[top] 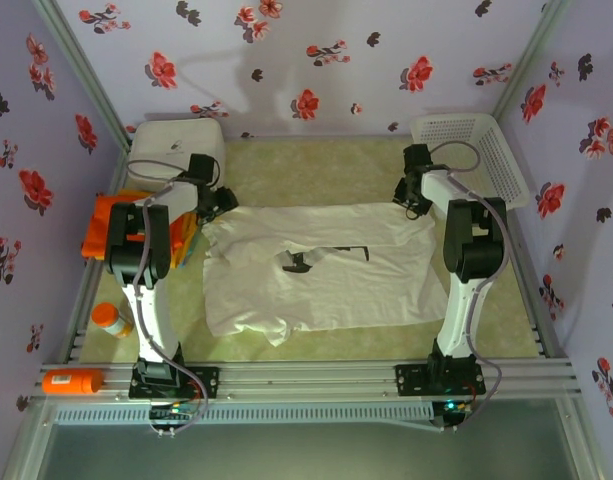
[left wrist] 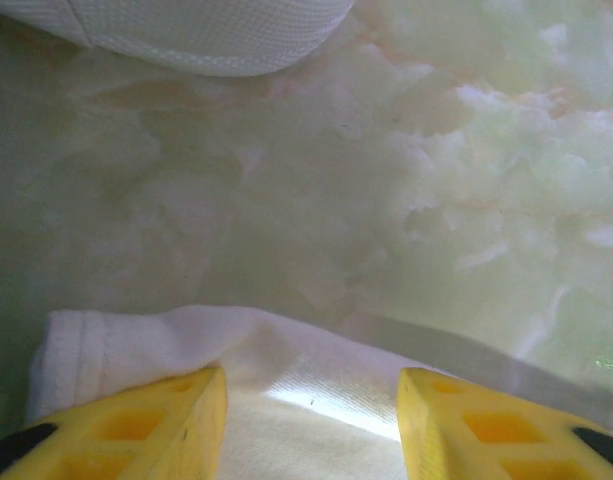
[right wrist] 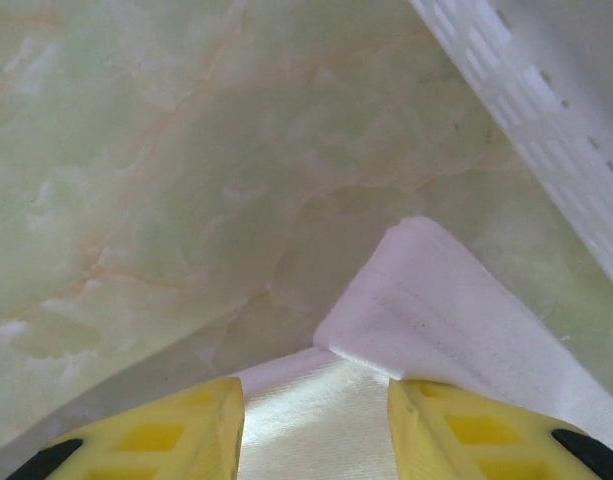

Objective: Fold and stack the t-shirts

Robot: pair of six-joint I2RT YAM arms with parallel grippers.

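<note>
My off-white cloth t-shirt with a small black chest print (top: pixel 316 275) lies flat mid-way across the pale marbled table (top: pixel 316 170), long axis left to right. The left pincer (left wrist: pixel 311 400) and the right pincer (right wrist: pixel 316 410) are released, each straddling its nearer far corner.

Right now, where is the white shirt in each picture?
Top: the shirt lies spread flat in the middle of the picture.
Left wrist: the shirt runs along the bottom, with its hemmed edge at the lower left.
Right wrist: the shirt sits at the lower right, one corner pointing up.
Shared landmark: the green marbled table, bare just beyond the shirt in all three.
</note>
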